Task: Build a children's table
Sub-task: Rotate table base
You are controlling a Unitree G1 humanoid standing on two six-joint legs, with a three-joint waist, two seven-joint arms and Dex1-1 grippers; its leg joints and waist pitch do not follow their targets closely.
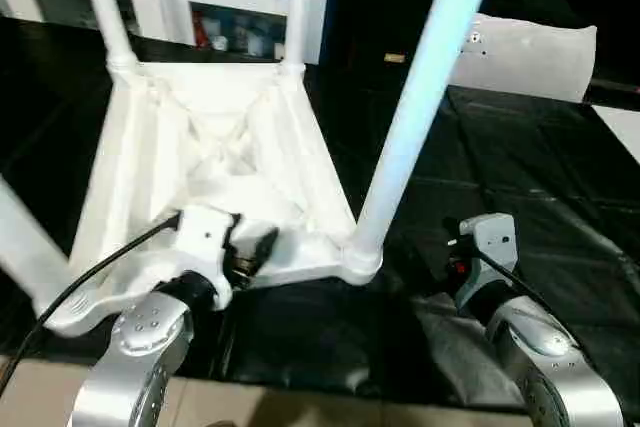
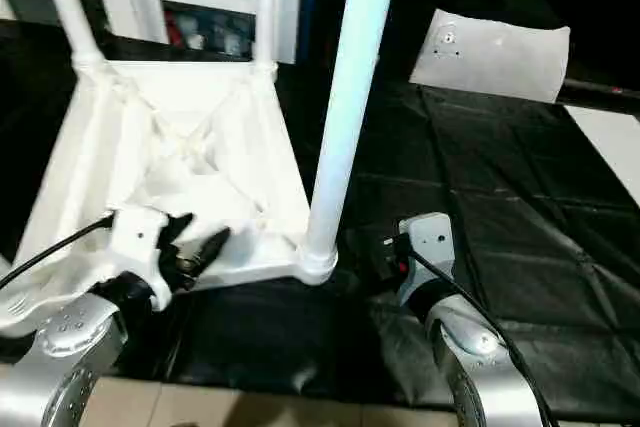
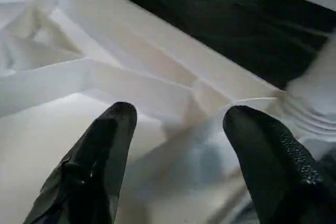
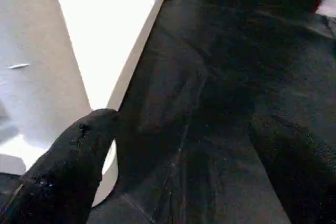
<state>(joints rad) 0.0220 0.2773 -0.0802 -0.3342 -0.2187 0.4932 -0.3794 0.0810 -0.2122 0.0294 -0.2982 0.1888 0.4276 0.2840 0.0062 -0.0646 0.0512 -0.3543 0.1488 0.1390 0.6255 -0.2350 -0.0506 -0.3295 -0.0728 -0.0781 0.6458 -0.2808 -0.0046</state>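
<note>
Inverted white tabletop (image 2: pixel 190 137) on a black sheet (image 2: pixel 480 217), ribbed underside up, with upright legs (image 2: pixel 350 77) in its corner sockets. The left end effector (image 2: pixel 195 247), fingers apart, hovers over the near rim. The right end effector (image 2: pixel 395 252) sits beside the near-right leg. A white slab (image 2: pixel 495 52) lies beyond.

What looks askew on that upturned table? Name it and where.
Nothing stands out. The tabletop lies underside up on the black sheet with legs seated in its corner sockets; the near right leg leans no more than the others. Both grippers are open, holding nothing.
</note>
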